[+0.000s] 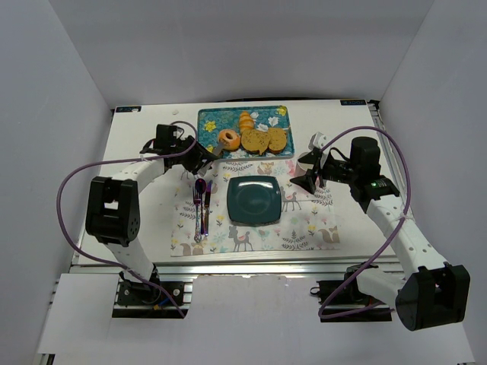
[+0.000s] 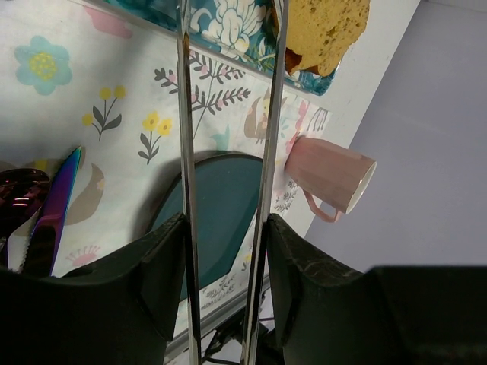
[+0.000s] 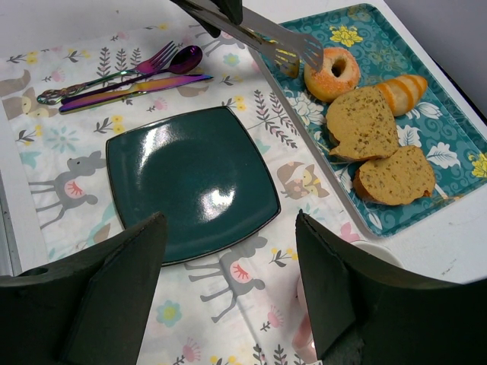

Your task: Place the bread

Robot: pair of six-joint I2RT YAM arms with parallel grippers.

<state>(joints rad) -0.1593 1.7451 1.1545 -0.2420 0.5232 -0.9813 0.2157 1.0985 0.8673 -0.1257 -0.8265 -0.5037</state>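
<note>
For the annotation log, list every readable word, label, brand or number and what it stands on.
No text can be read in any view.
The tray and placemat carry only flower and animal pictures.
A white label at the far left corner of the table: too small to read.

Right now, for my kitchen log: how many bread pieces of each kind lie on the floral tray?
ring-shaped bread: 1
brown slices: 2
striped orange bun: 1
Total: 4
</note>
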